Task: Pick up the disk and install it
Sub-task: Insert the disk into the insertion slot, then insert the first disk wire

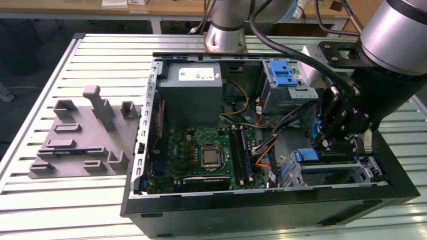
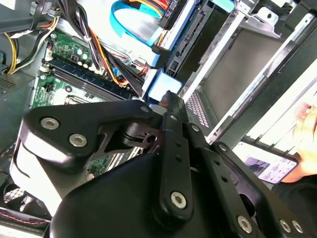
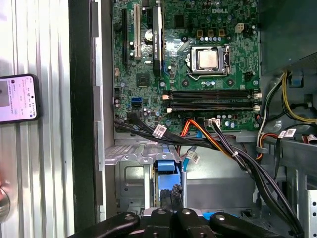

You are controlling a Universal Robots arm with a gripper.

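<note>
Plainly, the exterior view has the pincer (image 1: 331, 150) sunk into the open case (image 1: 267, 210) at 4 o'clock, over the disk (image 1: 308, 155), whose blue plastic rail sits in the metal cage. Both wrist views show the pincer clenched, tips at that rail. The first wrist view adds a phone (image 3: 17, 99) on the ribbed bench (image 3: 49, 173).

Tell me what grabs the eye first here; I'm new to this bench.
The open black computer tower on the slatted metal table, its green motherboard bared in the middle. At the exterior view's right, the black gripper hangs low over the grey metal drive cage with a blue plastic piece in it.
</note>
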